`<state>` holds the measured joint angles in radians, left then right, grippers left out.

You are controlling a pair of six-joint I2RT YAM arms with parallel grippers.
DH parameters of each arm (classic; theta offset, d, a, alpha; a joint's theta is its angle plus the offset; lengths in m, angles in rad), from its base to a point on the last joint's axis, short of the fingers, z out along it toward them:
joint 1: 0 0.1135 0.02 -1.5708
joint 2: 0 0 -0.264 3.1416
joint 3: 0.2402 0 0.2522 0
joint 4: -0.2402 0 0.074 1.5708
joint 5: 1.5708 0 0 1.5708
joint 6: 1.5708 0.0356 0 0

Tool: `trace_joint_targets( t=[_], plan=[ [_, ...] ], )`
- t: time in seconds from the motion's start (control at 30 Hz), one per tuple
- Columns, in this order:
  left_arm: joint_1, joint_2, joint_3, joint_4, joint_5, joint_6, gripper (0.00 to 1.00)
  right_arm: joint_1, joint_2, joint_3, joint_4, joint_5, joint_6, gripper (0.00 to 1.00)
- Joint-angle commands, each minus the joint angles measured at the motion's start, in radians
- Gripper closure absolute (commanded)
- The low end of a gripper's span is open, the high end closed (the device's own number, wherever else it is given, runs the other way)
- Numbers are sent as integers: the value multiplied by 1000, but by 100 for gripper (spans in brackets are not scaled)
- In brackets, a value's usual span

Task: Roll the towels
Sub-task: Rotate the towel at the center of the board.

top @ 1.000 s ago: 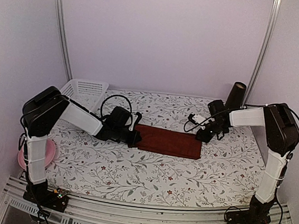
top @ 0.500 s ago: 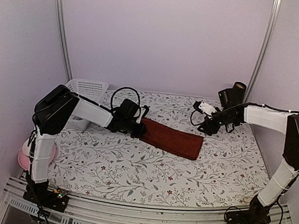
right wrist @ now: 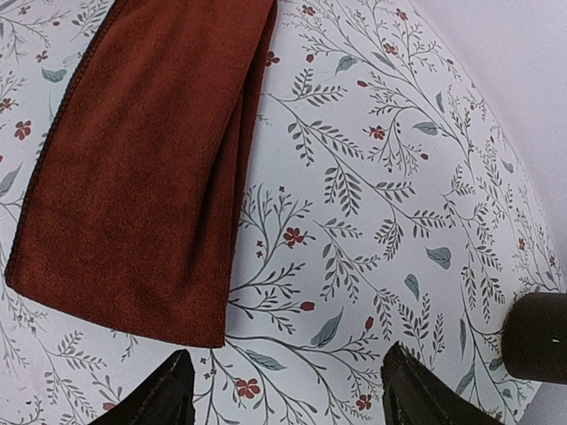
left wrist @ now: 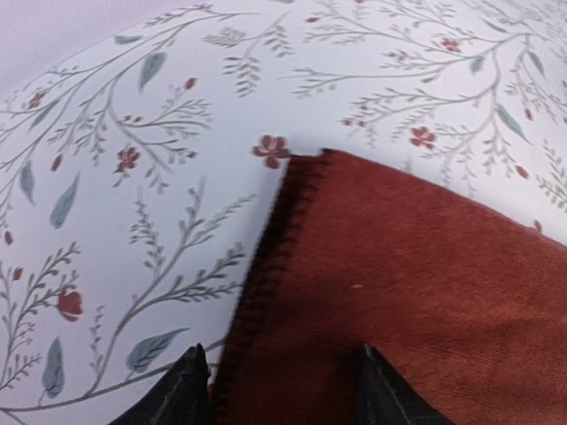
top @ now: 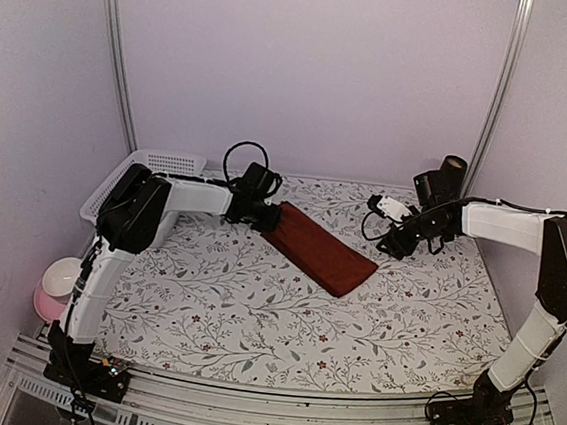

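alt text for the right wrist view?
A folded dark red towel lies flat on a floral tablecloth, filling the upper left. The right gripper hangs open over bare cloth beside the towel's near corner, holding nothing; a dark cylinder shows at the right edge.

— What is seen on the floral table?

— A dark red towel is laid flat as a folded strip, slanted from far left to near right.

— How are the arms placed?

— The left gripper is set at the strip's far left end; contact cannot be judged from above. The right gripper is held apart from the towel, beyond its right end.

— And elsewhere?

— A white basket is seen at the far left corner, a dark cylinder at the far right, and a pink dish beside the left edge.
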<state>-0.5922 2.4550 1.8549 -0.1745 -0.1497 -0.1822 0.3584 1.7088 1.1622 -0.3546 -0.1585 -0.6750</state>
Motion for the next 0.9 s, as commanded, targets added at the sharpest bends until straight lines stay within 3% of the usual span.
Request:
trace_joint_targets(
  t=[0.0,0.2,0.33,0.53,0.7,0.87],
  plan=[
    [22,-32,-14,-71,-135,-1,42,-6,29,-19,27,34,3,27],
    [5,-168,-171,9,-162,-17,40,-4,44,-19,39,60,7,27],
    [-72,-261,-281,86,-138,1,37,-8,33,-25,64,112,21,21],
    [-208,-269,-270,92,-89,4,30,-58,16,-30,86,134,48,0],
    [-294,-198,-201,73,-26,-5,30,-129,0,-21,96,154,82,1],
    [-351,-112,-125,26,-65,12,35,-178,-22,-28,101,129,102,1]
  ],
)
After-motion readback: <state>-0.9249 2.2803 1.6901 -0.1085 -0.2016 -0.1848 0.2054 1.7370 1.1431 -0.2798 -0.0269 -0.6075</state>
